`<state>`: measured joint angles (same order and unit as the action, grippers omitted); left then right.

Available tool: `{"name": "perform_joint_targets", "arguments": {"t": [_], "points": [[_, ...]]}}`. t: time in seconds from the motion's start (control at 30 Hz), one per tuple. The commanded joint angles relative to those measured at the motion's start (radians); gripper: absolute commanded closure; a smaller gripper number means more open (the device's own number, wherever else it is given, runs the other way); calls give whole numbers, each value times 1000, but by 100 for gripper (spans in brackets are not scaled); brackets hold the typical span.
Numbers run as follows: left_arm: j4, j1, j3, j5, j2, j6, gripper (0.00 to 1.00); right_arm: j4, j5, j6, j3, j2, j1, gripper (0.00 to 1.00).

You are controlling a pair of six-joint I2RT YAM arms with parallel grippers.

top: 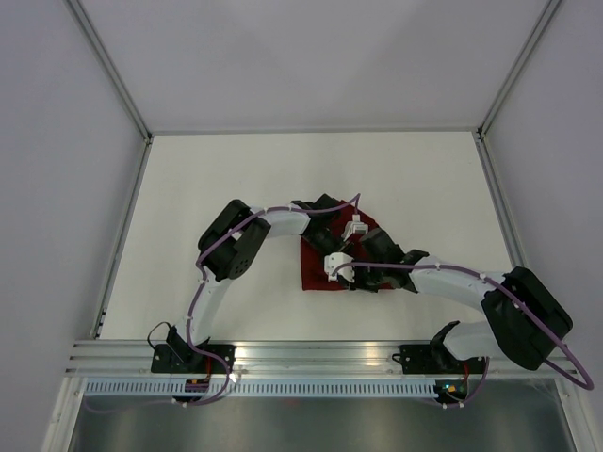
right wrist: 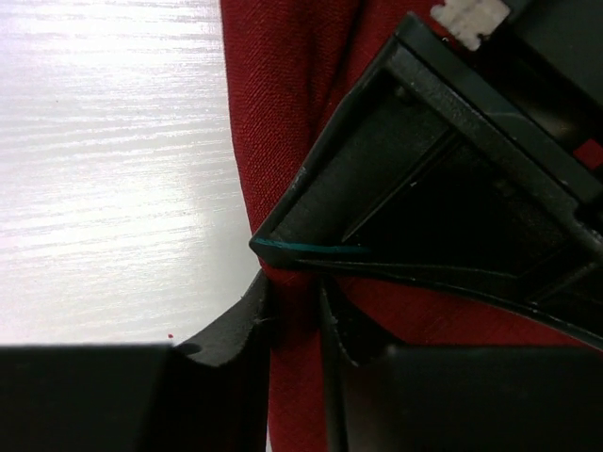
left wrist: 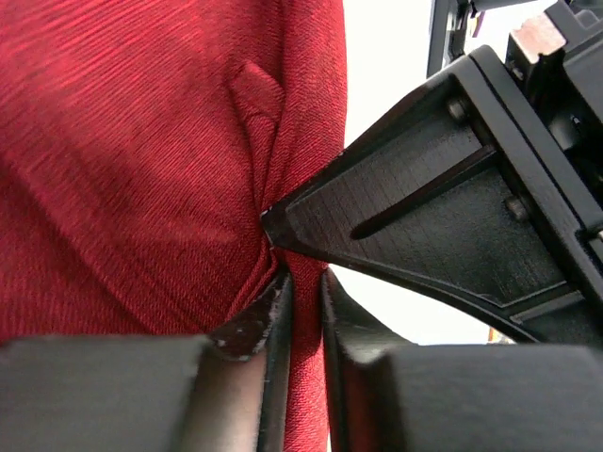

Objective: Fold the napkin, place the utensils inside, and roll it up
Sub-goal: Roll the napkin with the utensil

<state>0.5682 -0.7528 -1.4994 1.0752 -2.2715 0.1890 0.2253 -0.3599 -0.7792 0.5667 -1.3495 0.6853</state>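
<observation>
The dark red napkin (top: pixel 317 266) lies bunched at the middle of the white table, mostly covered by both grippers. My left gripper (top: pixel 332 224) is shut on a pinched fold of the napkin (left wrist: pixel 132 169); its jaws nearly touch with cloth between them (left wrist: pixel 303 282). My right gripper (top: pixel 350 273) is shut on another fold of the napkin (right wrist: pixel 273 85), cloth squeezed between its jaws (right wrist: pixel 294 292). The two grippers meet tip to tip; each shows as a black wedge in the other's wrist view. The knife is out of view.
The white table (top: pixel 236 188) is bounded by metal frame posts and grey walls at left, right and back. An aluminium rail (top: pixel 311 358) with the arm bases runs along the near edge.
</observation>
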Motion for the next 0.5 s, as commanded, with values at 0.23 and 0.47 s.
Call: {"name": "perform_joint_targets", "arguments": {"t": [0.23, 0.47], "points": [[-114, 53, 59, -112, 137, -143, 59, 141, -106, -34, 82, -98, -26, 88], [-353, 127, 191, -313, 323, -318, 55, 345, -296, -152, 220, -243, -139, 89]]}}
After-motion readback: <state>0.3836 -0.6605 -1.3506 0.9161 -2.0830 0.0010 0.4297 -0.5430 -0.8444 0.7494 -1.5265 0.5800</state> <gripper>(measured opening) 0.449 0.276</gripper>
